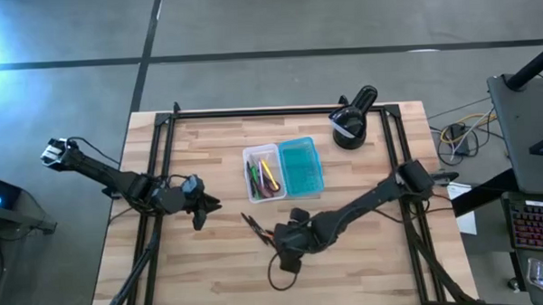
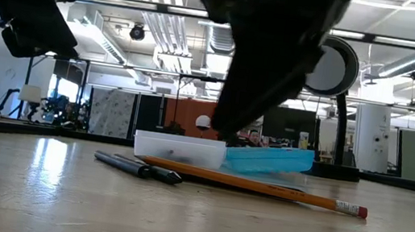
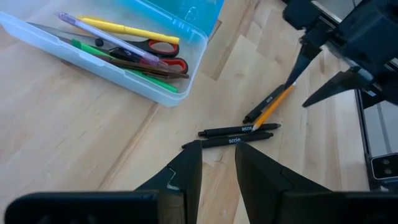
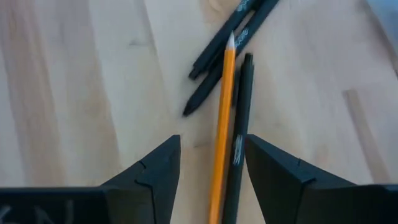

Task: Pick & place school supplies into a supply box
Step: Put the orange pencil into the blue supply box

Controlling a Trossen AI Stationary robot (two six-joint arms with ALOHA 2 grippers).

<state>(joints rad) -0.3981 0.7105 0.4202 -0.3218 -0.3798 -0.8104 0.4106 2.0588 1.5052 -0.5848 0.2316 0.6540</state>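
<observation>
Open supply box (image 1: 283, 169) part-filled; orange pencil (image 4: 222, 134), dark pens (image 3: 235, 135) outside.

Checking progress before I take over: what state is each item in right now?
supply box: open, halves flat on the table
scissors: in the clear tray
orange pencil: on the table, between the right fingers
dark pens: on the table, outside the box
right gripper: open over the pencil
left gripper: open, holding nothing

high: straight down | low: tabletop level | wrists: close, sharing orange pencil (image 4: 221, 134)
</observation>
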